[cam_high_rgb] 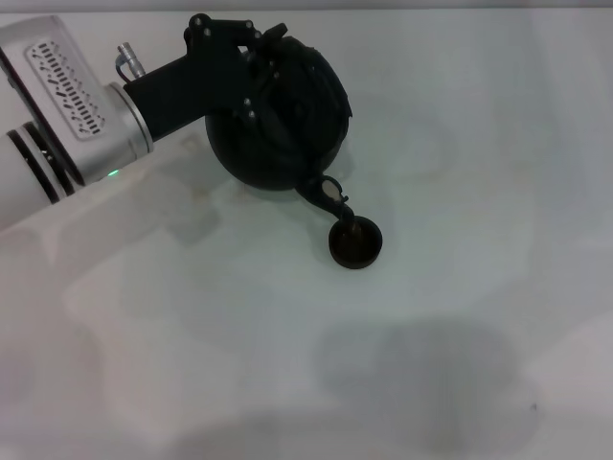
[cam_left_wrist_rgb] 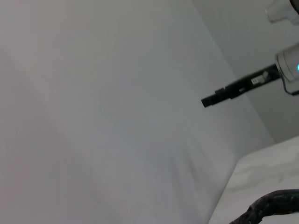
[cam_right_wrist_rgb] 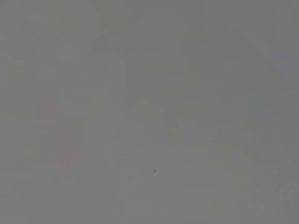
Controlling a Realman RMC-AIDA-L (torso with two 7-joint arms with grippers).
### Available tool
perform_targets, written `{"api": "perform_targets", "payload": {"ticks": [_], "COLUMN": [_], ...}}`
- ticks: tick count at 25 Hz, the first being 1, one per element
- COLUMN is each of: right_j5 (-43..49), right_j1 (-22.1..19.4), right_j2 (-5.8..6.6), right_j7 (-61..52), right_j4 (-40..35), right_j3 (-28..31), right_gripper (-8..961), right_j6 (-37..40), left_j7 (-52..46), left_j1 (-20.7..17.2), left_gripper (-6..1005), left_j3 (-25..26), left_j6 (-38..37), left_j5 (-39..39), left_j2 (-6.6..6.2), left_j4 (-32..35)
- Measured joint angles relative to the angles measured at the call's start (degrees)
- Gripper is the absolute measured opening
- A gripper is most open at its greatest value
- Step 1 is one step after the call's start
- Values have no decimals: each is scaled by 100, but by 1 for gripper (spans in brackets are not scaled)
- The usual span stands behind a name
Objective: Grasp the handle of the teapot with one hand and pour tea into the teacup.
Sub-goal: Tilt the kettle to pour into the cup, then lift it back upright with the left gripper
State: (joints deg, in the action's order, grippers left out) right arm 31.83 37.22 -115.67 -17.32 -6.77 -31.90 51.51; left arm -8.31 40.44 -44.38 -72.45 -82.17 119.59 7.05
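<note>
1. Nearest the robot, the white table (cam_high_rgb: 287, 383) carries only soft shadows; the right gripper appears in no head-view position, and its wrist view shows a blank grey surface.
2. Farther out stands the teacup (cam_high_rgb: 355, 241), small, dark and upright.
3. The teapot's spout (cam_high_rgb: 326, 195) sits directly over the far rim of the teacup, touching it or just above it; contact cannot be told.
4. Behind the spout lies the teapot (cam_high_rgb: 278, 120), its long axis running from the spout up and back toward the robot's left. It appears tipped toward the teacup, so the pour seems under way or imminent.
5. At the top of the teapot, the left gripper (cam_high_rgb: 251, 59) is clenched on the handle (cam_high_rgb: 305, 59); the left wrist view shows a short dark arc of it (cam_left_wrist_rgb: 273, 203).
6. Judgement: further tilt about the axis across the spout-to-handle line governs flow; only the left arm is placed to supply it.
</note>
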Motion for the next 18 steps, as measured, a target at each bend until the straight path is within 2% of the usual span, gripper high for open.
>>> {"api": "perform_targets", "payload": {"ticks": [18], "right_j5": [-2], "right_j1": [4], "right_j2": [0], "right_j7": [0], "right_j4": [-9], "right_j3": [0], "right_gripper": [830], "right_j6": [8], "left_j7": [216], "left_j1": [107], "left_gripper": [110], "left_j3": [0], "left_j6": [82], "left_j5": [-1], "left_j2": [3], "left_j4": [-11]}}
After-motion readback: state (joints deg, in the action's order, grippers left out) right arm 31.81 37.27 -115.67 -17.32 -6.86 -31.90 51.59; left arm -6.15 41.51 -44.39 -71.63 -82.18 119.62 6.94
